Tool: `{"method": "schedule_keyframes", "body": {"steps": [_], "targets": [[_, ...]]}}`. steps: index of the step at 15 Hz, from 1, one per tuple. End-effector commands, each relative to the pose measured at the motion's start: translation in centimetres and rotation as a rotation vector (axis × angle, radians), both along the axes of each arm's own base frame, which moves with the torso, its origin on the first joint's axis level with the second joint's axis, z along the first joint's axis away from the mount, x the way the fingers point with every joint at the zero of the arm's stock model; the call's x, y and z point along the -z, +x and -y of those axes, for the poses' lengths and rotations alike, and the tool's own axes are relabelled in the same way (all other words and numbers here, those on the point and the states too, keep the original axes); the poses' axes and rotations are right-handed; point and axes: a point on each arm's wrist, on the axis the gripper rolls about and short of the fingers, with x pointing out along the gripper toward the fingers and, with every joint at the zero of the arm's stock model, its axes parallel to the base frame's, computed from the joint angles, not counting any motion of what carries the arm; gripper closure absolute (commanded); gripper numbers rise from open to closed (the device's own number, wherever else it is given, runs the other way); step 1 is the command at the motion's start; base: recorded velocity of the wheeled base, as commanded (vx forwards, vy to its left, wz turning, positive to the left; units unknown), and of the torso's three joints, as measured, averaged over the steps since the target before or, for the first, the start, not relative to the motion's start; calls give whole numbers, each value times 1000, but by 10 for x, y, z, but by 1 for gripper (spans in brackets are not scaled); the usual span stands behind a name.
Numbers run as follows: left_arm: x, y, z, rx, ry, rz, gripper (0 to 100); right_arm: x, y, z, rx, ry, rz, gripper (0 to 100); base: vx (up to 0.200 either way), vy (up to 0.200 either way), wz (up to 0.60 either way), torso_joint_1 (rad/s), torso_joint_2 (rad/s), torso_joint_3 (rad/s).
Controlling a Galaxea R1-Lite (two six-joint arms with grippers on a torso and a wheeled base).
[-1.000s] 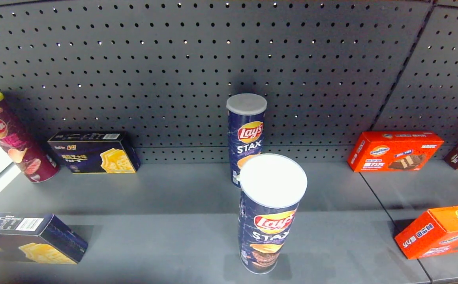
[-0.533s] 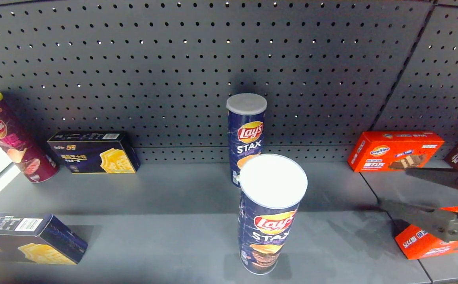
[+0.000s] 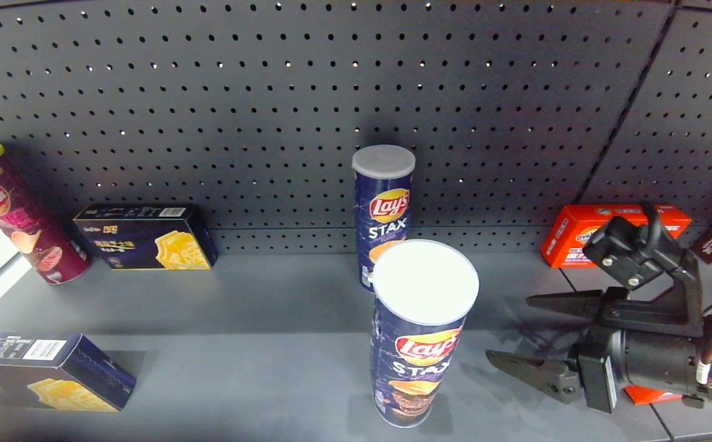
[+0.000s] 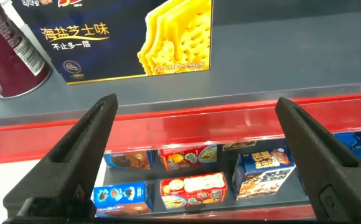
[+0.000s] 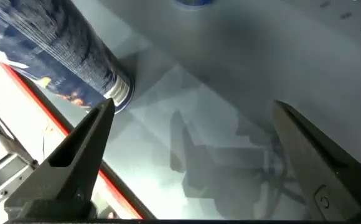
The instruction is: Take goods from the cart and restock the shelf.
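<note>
Head view: right claw (image 3: 508,328) is being held wide open and empty, tips aimed at the front chip can (image 3: 420,344), near but apart. That can is standing upright on the shelf (image 3: 239,368), close to its front lip, just before the rear chip can (image 3: 382,209). Toppling is being risked: a finger nudge would knock the tall can rearward or off the lip.
</note>
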Motion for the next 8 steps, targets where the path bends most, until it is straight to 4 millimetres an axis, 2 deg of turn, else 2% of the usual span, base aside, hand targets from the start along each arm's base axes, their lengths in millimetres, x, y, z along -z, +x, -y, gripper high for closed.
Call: {"method": "schedule_keyframes", "body": {"steps": [1, 5, 8], "targets": [[0, 0, 0, -2, -4, -4, 0, 7, 6, -7, -9, -21, -27, 0, 0, 0, 0, 0, 0, 0], [0, 0, 0, 1, -9, -4, 0, 6, 8, -9, -14, -18, -23, 0, 0, 0, 0, 0, 0, 0], [0, 0, 0, 3, -9, -4, 0, 10, 16, -19, -25, -30, -37, 0, 0, 0, 0, 0, 0, 0]]}}
